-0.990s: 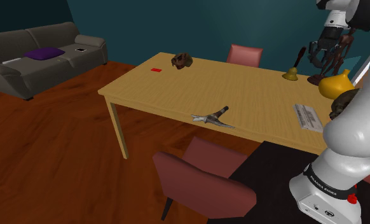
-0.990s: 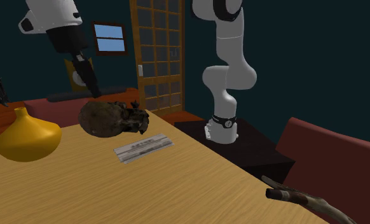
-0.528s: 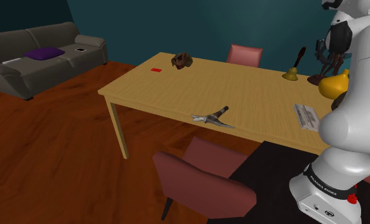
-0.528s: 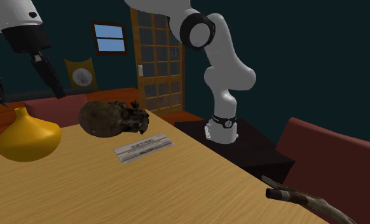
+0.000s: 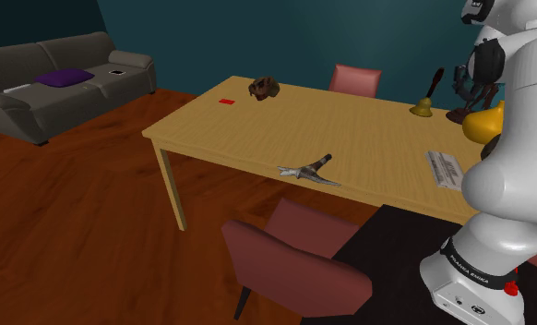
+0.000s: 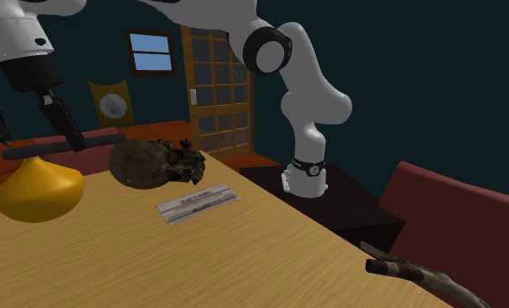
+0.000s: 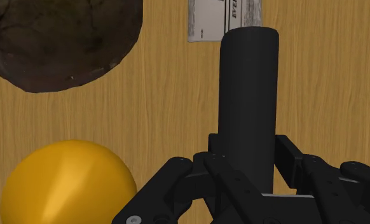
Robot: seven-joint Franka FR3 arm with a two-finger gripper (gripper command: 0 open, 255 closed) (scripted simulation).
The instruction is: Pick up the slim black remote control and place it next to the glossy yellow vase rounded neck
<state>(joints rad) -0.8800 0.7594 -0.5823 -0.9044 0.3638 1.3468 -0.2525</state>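
The slim black remote (image 6: 65, 147) hangs level beside the yellow vase (image 6: 37, 188), near the table's corner. My gripper (image 6: 69, 138) comes down from the upper left of the second exterior view and is shut on the remote. In the wrist view the remote (image 7: 248, 95) sticks out lengthwise between the clasping fingers (image 7: 196, 181). There the vase's round yellow body (image 7: 66, 184) lies beside it on the wooden table (image 7: 171, 102). In the shoulder view the vase (image 5: 484, 121) peeks out from behind the arm.
A brown lumpy object (image 6: 152, 164) sits right beside the vase, with a printed sheet (image 6: 198, 203) a little past it. A branch-like piece (image 5: 310, 170) lies at the table's front edge above a red chair (image 5: 294, 258). A brass bell (image 5: 422, 108) stands near the vase.
The gripper swung across toward the vase and came down. The remote now hangs off to the side of the vase.
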